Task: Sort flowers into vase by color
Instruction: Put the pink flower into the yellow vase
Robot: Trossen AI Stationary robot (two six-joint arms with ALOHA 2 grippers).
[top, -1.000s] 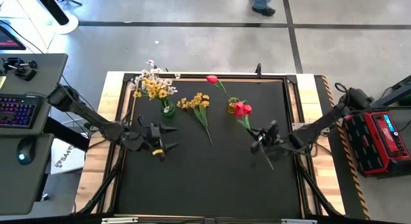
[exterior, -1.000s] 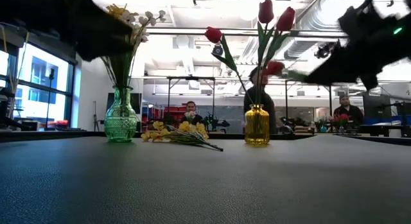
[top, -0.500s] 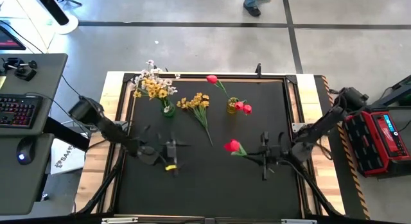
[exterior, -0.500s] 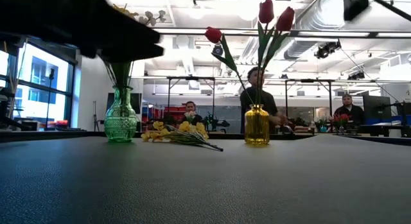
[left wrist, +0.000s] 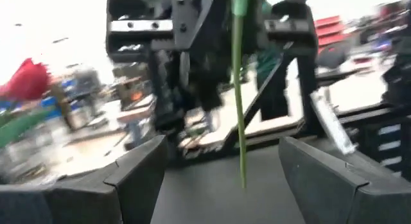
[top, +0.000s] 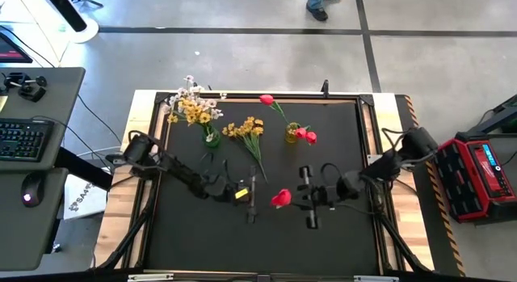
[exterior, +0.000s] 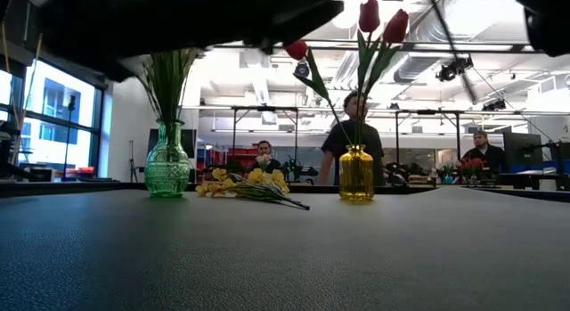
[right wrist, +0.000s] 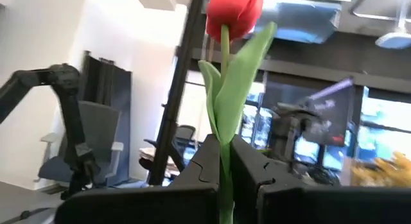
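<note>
Fingers of the right gripper pinch one red tulip above mid-desk, facing the left gripper, its fingers spread wide. Behind stand two vases: green with yellow-white blooms, amber with three tulips. One yellow bunch lies between.

Green stem hangs from the right gripper; red tulip bloom beside it.

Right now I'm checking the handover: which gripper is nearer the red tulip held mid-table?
Right. The right gripper is shut on the red tulip, clamping its stem. The left gripper is open facing the stem, not touching it.
</note>
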